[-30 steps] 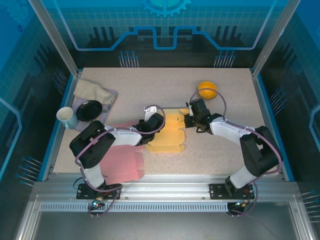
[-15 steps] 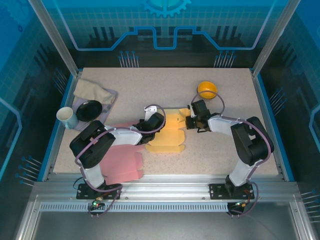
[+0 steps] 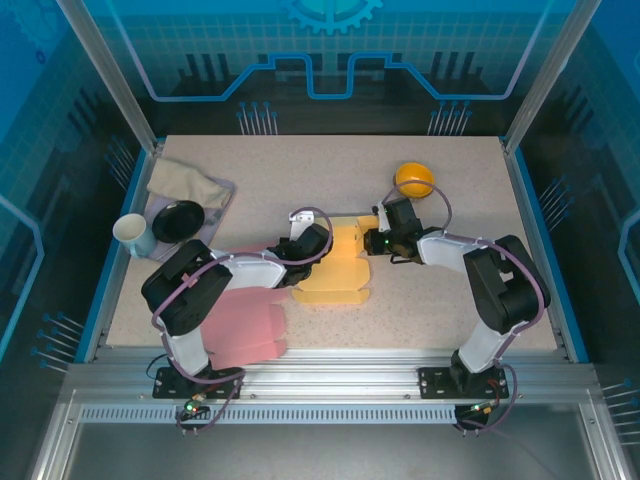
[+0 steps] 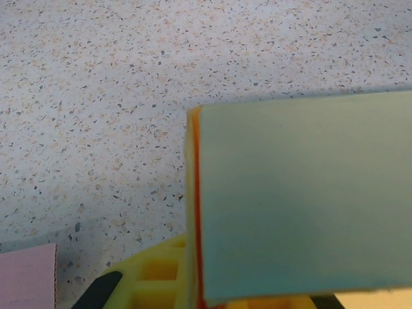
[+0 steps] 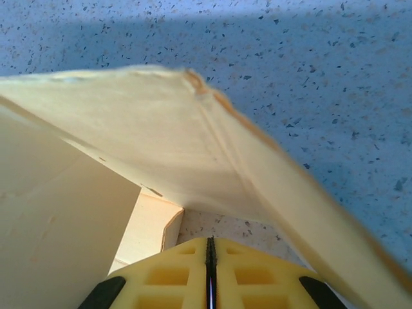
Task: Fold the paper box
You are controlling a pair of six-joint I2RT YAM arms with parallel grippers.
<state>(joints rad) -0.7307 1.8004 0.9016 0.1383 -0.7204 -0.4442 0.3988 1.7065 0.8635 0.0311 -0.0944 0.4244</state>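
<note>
Paper box, flap in left fingers, right fingers closed nearby

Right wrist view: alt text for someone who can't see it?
The shut yellow pincer sits at bottom centre, pointing at the cream box, whose flaps fold across most of the frame. Speckled table lies behind.

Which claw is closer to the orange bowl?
Right. The right gripper is at the right edge of the yellow paper box, just in front of the orange bowl. The left gripper is at the box's left side, farther off.
</note>
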